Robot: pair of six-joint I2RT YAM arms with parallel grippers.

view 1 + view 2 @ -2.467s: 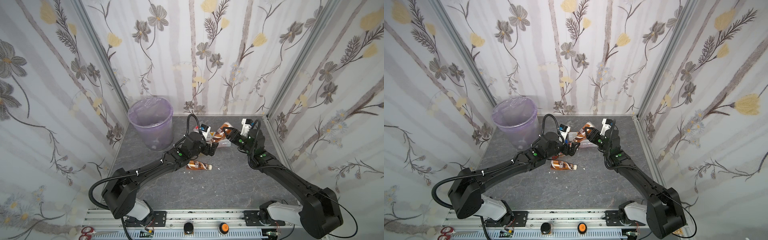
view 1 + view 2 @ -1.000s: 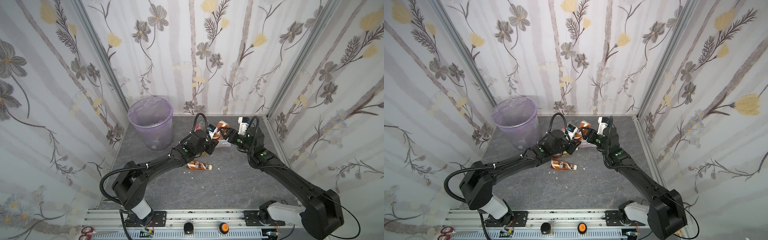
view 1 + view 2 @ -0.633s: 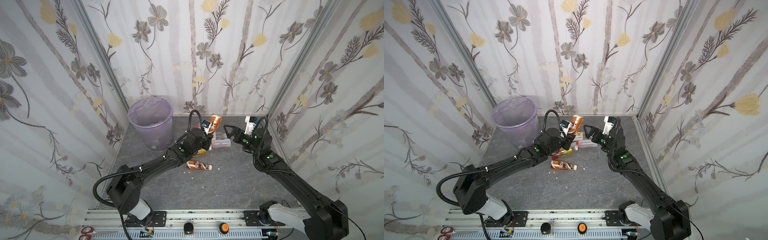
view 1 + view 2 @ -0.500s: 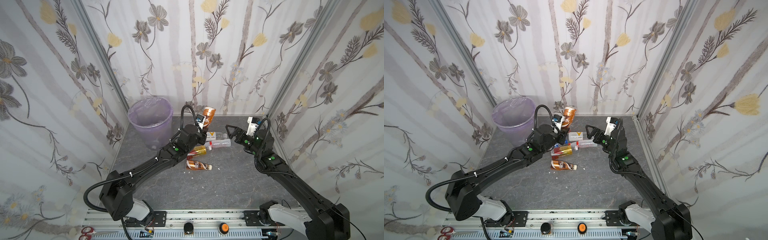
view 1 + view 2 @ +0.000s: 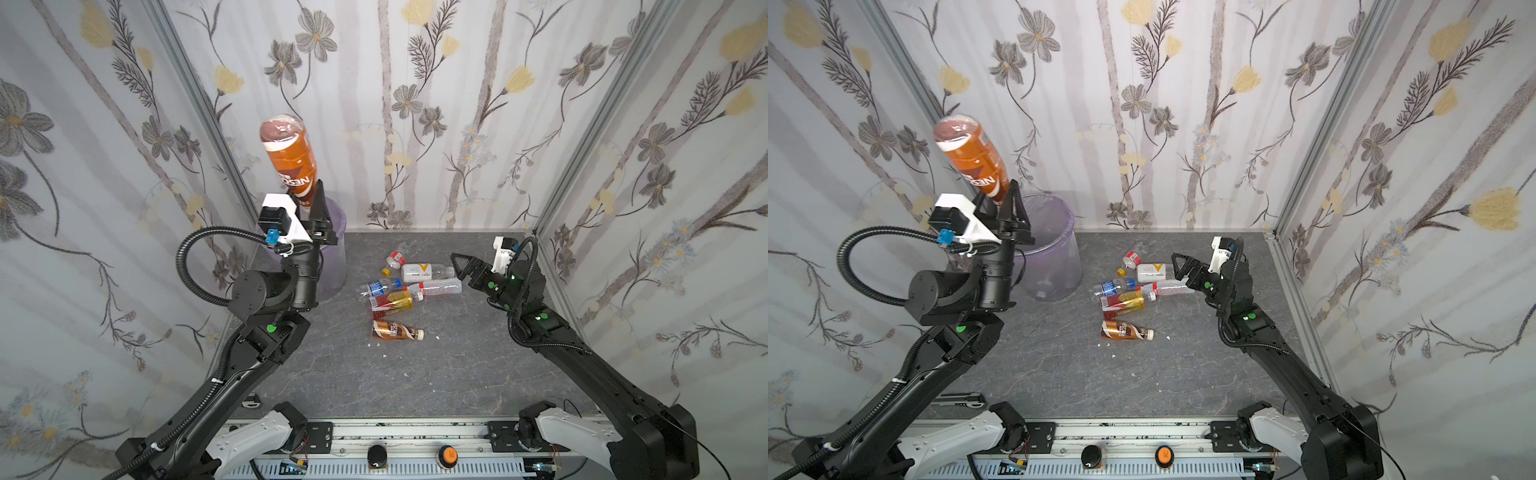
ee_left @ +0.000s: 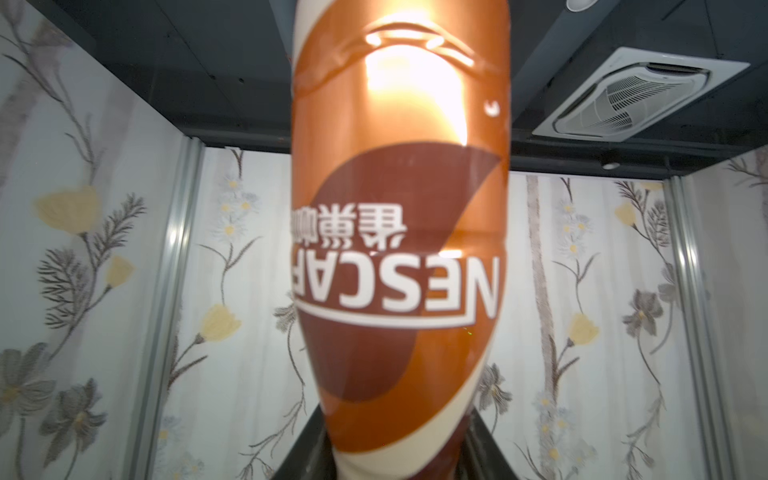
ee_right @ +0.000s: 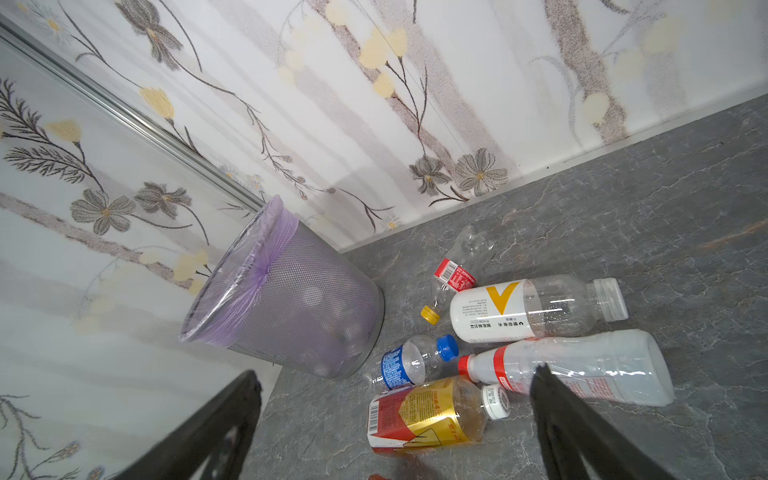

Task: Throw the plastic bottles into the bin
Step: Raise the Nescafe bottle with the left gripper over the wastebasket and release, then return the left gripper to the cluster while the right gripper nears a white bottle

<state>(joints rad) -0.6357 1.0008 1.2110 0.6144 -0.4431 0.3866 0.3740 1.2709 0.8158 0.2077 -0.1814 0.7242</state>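
My left gripper (image 5: 309, 203) (image 5: 1000, 199) is raised high at the left, shut on the neck end of an orange-brown coffee bottle (image 5: 289, 158) (image 5: 971, 162) that points up, base uppermost. It fills the left wrist view (image 6: 399, 249). The pale purple bin (image 5: 1054, 257) (image 7: 291, 307) stands right below and behind that gripper. My right gripper (image 5: 457, 266) (image 7: 395, 374) hangs open and empty beside several plastic bottles lying on the floor. These include a white-labelled one (image 5: 419, 272), a clear red-capped one (image 5: 440, 287), a red-and-gold one (image 5: 390, 301) and a brown one (image 5: 395, 331).
Flowered walls close in the grey stone floor (image 5: 415, 374) on three sides. The left arm hides part of the bin (image 5: 336, 257) in a top view. A rail with a black knob (image 5: 376, 455) and an orange button (image 5: 446, 455) runs along the front edge.
The right gripper let go of the orange-brown bottle, opened wide and drew back to the right. The left arm swung the bottle up and leftward from the pile to above the bin.
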